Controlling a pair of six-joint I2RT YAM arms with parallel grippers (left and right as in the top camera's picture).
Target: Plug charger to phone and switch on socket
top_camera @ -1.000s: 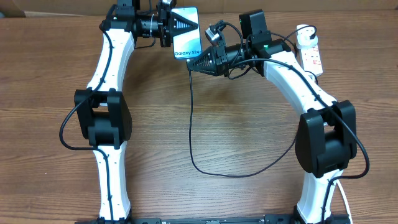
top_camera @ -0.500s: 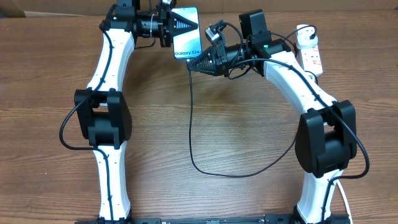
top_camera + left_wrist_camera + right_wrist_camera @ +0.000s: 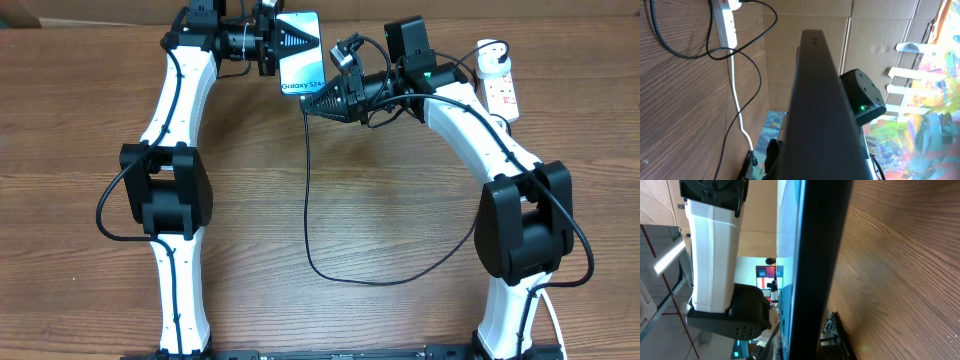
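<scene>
At far centre, left gripper [image 3: 283, 40] clasped phone [image 3: 305, 62]; right gripper [image 3: 312, 104] pinched charger [image 3: 306, 190] tip. Insertion likely needed tip square to phone's lower edge; slow push.

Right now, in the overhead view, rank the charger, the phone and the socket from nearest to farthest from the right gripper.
1. The charger: its end is at the tip of the right gripper.
2. The phone: just up-left, close by.
3. The socket: far off, back table edge, right of centre.
</scene>
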